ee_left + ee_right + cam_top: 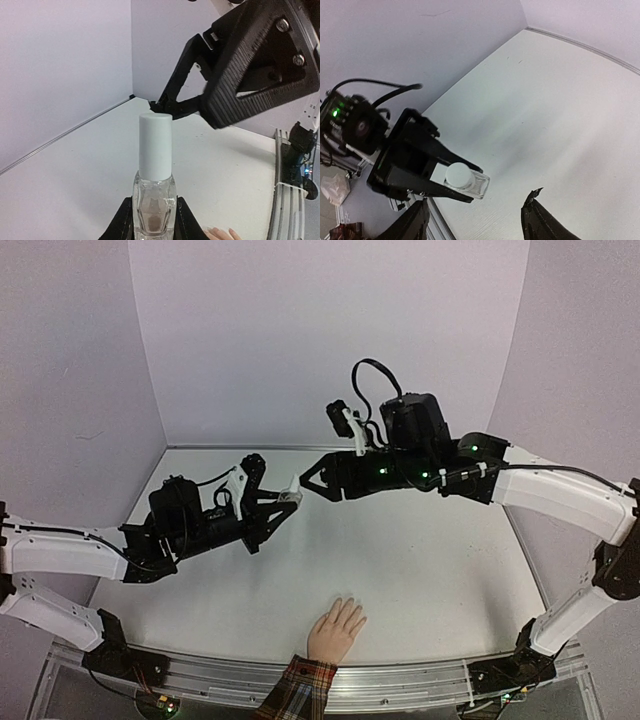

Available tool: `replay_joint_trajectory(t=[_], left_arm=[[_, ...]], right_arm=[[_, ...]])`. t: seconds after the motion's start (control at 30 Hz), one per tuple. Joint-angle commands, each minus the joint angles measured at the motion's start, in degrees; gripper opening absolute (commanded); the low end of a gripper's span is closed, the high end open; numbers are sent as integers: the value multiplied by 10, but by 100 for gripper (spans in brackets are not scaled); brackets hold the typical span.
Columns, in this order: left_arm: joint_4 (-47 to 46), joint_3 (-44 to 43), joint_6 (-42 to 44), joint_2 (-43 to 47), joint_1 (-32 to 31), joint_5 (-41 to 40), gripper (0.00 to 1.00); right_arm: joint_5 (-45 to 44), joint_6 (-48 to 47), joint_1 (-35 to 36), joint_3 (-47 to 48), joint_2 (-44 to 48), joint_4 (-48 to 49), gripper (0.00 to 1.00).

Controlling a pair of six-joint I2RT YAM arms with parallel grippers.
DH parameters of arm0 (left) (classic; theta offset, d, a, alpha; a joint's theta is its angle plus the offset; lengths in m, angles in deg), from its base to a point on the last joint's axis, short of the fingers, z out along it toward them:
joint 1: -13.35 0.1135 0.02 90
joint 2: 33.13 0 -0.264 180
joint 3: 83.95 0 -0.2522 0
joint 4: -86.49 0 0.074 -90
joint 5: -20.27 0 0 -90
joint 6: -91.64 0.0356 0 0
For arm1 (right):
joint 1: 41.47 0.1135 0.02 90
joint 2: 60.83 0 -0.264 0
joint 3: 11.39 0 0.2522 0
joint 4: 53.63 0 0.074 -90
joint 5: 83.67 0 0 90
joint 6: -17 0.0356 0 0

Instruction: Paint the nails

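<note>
Cuff: red plaid cuff [298,690] at the near tabletop edge, between the two arm bases.
Hand: peach hand [335,632] flat on the tabletop [430,560], fingers spread and pointing toward the far wall.
Nails: the nails [350,606] sit at the finger ends; too small to tell from the skin in the top view.
Left pincer: left pincer [283,502] clamped on the glass body of the bottle [154,202], held up above the tabletop, left of centre.
Bottle: clear, upright in the left wrist view, white cap [155,145] on.
Right pincer: right pincer [475,220] with jaws apart, nothing between them; its tips just beside the cap, contact cannot be told.
Nails vs pincers: both pincers meet in the air farther back; nails well apart from them, nearer the bases and slightly right of the bottle.
</note>
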Motion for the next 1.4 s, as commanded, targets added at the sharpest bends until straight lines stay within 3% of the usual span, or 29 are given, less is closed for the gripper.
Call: replay_joint_trajectory(t=[0.0, 0.37, 0.57, 0.63, 0.67, 0.77, 0.83, 0.9, 1.0, 1.03, 1.1, 1.13, 1.2, 1.27, 1.37], left_arm=[[-44, -24, 27, -12, -12, -121, 0], [-56, -35, 19, -30, -20, -130, 0], [-63, -22, 6, -11, -20, -94, 0], [-72, -8, 3, 6, -19, -37, 0], [-78, 0, -2, 15, -15, 17, 0], [-110, 14, -65, 35, 32, 288, 0], [-157, 8, -154, 20, 79, 480, 0], [-152, -4, -177, 7, 93, 535, 0], [-76, -12, -118, 12, 93, 469, 0], [-69, -11, -103, 15, 93, 433, 0], [-39, -14, -82, 24, 92, 350, 0], [-33, -13, -72, 28, 92, 302, 0], [-20, -11, -50, 37, 88, 212, 0], [-6, -11, -28, 40, 76, 116, 0], [17, -24, 13, 29, 44, -4, 0]], right_arm=[[-69, 86, 12, 51, -41, 15, 54], [-64, 98, 30, 129, -119, 9, 37], [-53, 56, 29, 130, -122, 9, 9], [14, -14, 26, 118, -111, 12, 0], [92, -68, 22, 102, -100, 16, 0], [406, -244, 4, 58, -70, -9, 0], [478, -277, -5, 46, -55, -31, 0], [500, -295, -14, 54, -54, -69, 0], [445, -296, -14, 40, -37, -72, 0], [410, -290, -14, 36, -29, -66, 9], [328, -249, -14, 25, -16, -39, 43], [279, -226, -14, 18, -7, -24, 55], [183, -177, -14, 5, 10, -2, 69], [93, -122, -14, 4, 17, 11, 76], [27, -34, -13, 17, 9, 12, 76]])
